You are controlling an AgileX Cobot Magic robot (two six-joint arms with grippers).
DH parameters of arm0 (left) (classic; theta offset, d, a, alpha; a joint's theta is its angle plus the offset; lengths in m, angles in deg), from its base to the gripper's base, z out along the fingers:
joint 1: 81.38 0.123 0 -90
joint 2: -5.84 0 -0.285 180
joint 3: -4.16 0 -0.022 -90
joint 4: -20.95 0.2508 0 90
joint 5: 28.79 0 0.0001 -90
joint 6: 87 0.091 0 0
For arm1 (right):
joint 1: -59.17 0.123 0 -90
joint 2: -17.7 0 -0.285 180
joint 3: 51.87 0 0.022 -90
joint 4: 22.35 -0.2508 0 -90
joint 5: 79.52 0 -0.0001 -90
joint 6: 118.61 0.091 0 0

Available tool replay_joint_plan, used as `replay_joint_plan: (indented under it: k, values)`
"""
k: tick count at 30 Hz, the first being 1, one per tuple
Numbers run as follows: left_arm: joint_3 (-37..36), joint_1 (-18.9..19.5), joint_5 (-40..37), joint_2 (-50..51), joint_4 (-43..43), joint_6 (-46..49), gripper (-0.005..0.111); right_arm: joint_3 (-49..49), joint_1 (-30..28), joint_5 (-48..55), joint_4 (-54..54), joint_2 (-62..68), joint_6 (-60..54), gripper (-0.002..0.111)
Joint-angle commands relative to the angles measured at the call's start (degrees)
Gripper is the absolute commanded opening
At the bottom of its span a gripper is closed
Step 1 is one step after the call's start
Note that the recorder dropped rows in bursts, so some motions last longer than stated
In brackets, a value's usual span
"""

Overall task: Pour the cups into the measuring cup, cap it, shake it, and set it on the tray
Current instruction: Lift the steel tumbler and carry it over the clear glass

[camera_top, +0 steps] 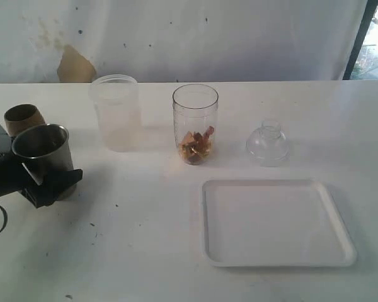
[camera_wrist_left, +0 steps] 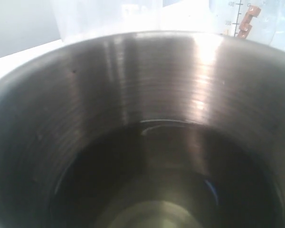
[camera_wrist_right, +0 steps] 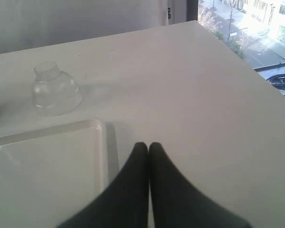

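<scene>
L gripper point(camera_top: 50, 179): black, cut off by the exterior view's left edge. Only the near finger shows clearly; the far one is hidden behind the tumbler point(camera_top: 41, 148). Jaws spread wide, one each side of the tumbler. Whether the pads press on it can't be made out. Tumbler upright, its base partly covered by the near finger, so can't tell if it sits on the table point(camera_top: 151, 251) or hangs above it.

L wrist view is nearly all tumbler point(camera_wrist_left: 133, 118) interior: brushed steel wall, dark bottom w/ a faint curved glint. Liquid or plain metal, unclear. Past its rim, blurred and cropped: frosted cup point(camera_wrist_left: 109, 16), and measuring cup point(camera_wrist_left: 275, 23) w/ a printed scale and a couple of brown pieces point(camera_wrist_left: 249, 19).

R gripper point(camera_wrist_right: 148, 149): out of the exterior view. Its wrist view shows two black fingers point(camera_wrist_right: 133, 190) pressed together tip to tip, over the table just beside the tray point(camera_wrist_right: 47, 161) edge. Tray runs out of frame there. Lid point(camera_wrist_right: 56, 90), a clear dome, sits beyond the tray corner, apart from it.

Outward in the exterior view:
- Wooden cup point(camera_top: 24, 118) just behind the tumbler, partly covered by it.
- Frosted cup point(camera_top: 116, 112) further right, upright. Contents unreadable thru the cloudy wall.
- Measuring cup point(camera_top: 195, 124) mid-table, upright, uncapped, w/ brown, red and yellowish pieces point(camera_top: 197, 146) at the bottom.
- Lid point(camera_top: 268, 143) to its right, apart.
- Tray point(camera_top: 274, 221) front right, near the lid, not touching.
</scene>
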Motion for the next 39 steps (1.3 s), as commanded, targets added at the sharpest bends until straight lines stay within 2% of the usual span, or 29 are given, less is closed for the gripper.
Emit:
replay_joint_plan:
  k: [1,8,10,12,16,17,23,39]
  values:
    - [0.1,-0.2,1.0,0.0,-0.1,-0.4,0.105,-0.3,0.2,-0.4,0.2,-0.3,0.1,0.000]
    - [0.1,-0.2,1.0,0.0,-0.1,-1.1,0.104,-0.3,0.2,-0.4,0.2,-0.3,0.1,0.000]
    - [0.1,-0.2,1.0,0.0,-0.1,-1.1,0.090,-0.3,0.2,-0.4,0.2,-0.3,0.1,0.000]
    - [0.1,-0.2,1.0,0.0,0.0,-1.1,0.056,-0.3,0.2,-0.4,0.2,-0.3,0.1,0.000]
    - [0.1,-0.2,1.0,0.0,2.9,-0.7,0.005,-0.3,0.2,-0.4,0.2,-0.3,0.1,0.000]
    - [0.1,-0.2,1.0,0.0,3.2,-0.4,0.000,-0.3,0.2,-0.4,0.2,-0.3,0.1,0.000]
    - [0.1,-0.8,1.0,-0.6,6.0,-6.0,0.000,-0.3,0.2,-0.4,0.2,-0.3,0.1,0.000]
    - [0.7,-8.4,1.0,-9.4,-5.2,-9.7,0.000,-0.3,0.2,-0.4,0.2,-0.3,0.1,0.000]
